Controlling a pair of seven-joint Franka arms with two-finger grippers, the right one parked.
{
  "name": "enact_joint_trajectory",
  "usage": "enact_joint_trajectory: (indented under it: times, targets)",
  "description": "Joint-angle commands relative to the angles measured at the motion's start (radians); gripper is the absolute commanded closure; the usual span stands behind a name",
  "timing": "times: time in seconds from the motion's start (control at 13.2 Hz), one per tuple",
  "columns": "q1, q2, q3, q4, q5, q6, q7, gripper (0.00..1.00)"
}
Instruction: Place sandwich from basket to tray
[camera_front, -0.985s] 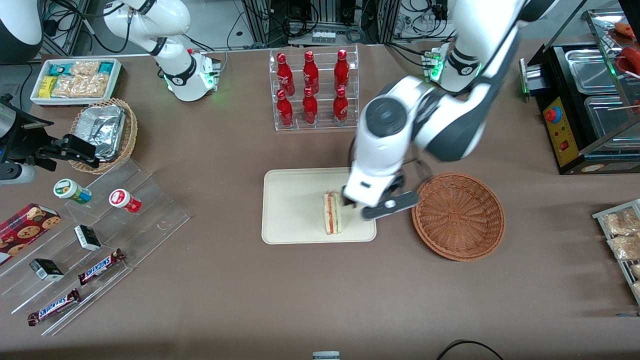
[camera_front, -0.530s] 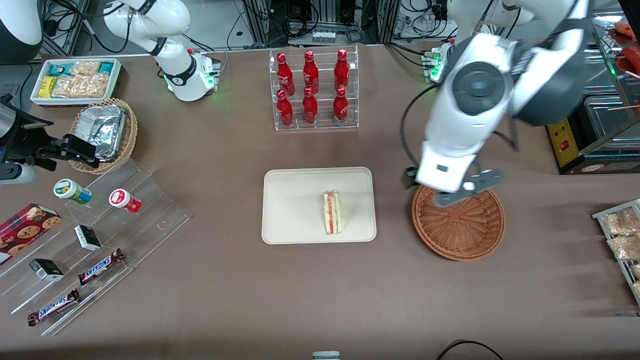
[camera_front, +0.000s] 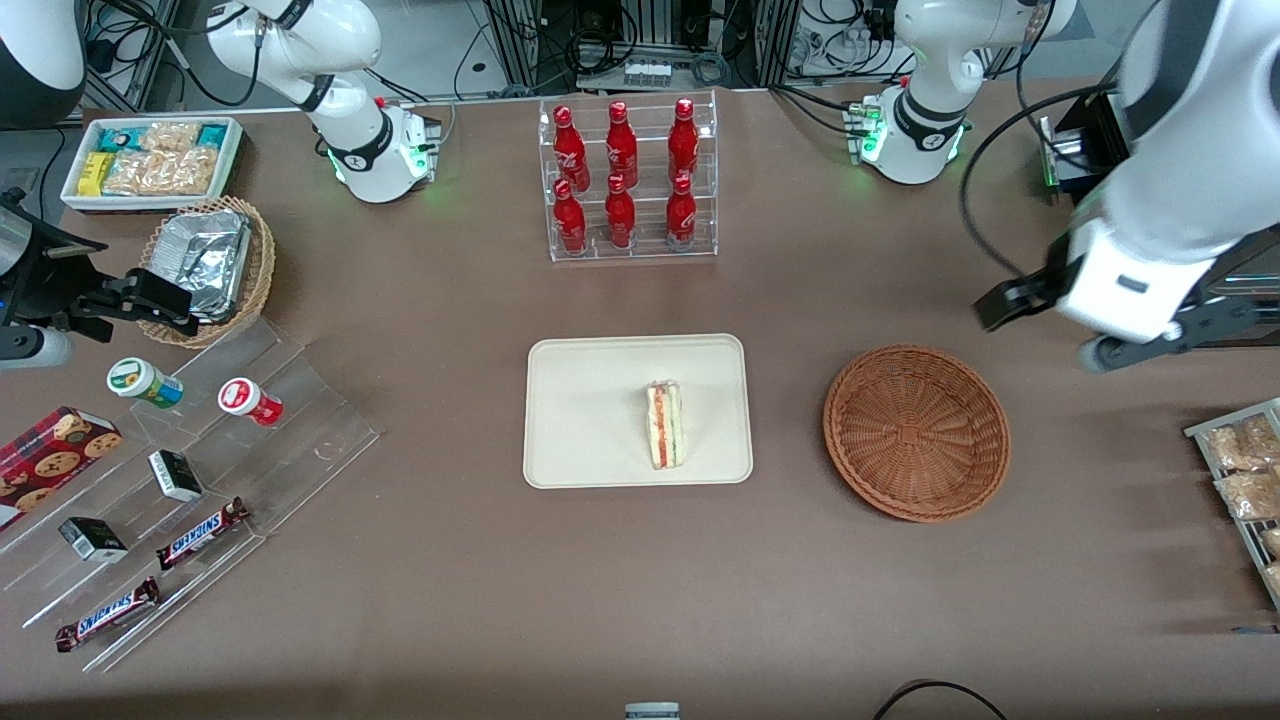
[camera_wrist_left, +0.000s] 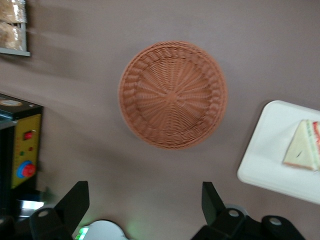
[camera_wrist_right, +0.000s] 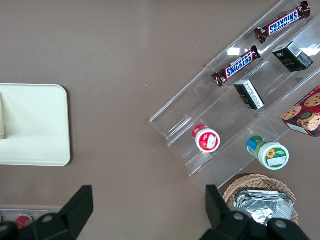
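Observation:
The sandwich (camera_front: 665, 425) lies on the cream tray (camera_front: 580, 420), with its orange-red and green layers facing up. It rests toward the tray's edge closest to the basket (camera_front: 915, 432), which holds nothing. My left gripper (camera_front: 1040, 338) hangs high above the table, toward the working arm's end and past the basket. It is open and its fingers (camera_wrist_left: 75, 205) hold nothing. The left wrist view looks down on the basket (camera_wrist_left: 172, 95), a corner of the tray (camera_wrist_left: 272, 160) and the sandwich (camera_wrist_left: 302, 152). The gripper (camera_wrist_left: 144, 192) shows wide open there.
A clear rack of red bottles (camera_front: 625, 180) stands farther from the front camera than the tray. A black warming machine (camera_front: 1180, 200) and a snack rack (camera_front: 1245, 470) sit at the working arm's end. A stepped acrylic shelf (camera_front: 200, 450), a foil-pack basket (camera_front: 205, 265) and a white bin (camera_front: 150, 160) sit at the parked arm's end.
The gripper left the sandwich on the tray, passed over the basket and rose toward the working arm's end. The sandwich has not moved.

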Motion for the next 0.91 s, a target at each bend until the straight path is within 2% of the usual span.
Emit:
enact_joint_trajectory:
  times: [0.0, 0.08, 0.23, 0.45, 0.61, 0.83]
  targets:
    - [0.085, -0.093, -0.007, -0.111, -0.051, 0.013, 0.145, 0.01]
    - [0.079, -0.094, 0.012, -0.126, -0.052, 0.014, 0.191, 0.01]
    - [0.01, -0.126, 0.132, -0.209, -0.095, 0.084, 0.27, 0.01]
    - [-0.048, -0.217, 0.238, -0.343, -0.097, 0.178, 0.357, 0.01]
    - [-0.05, -0.237, 0.284, -0.343, -0.098, 0.163, 0.429, 0.01]
    - [-0.106, -0.237, 0.345, -0.302, -0.095, 0.102, 0.505, 0.01]
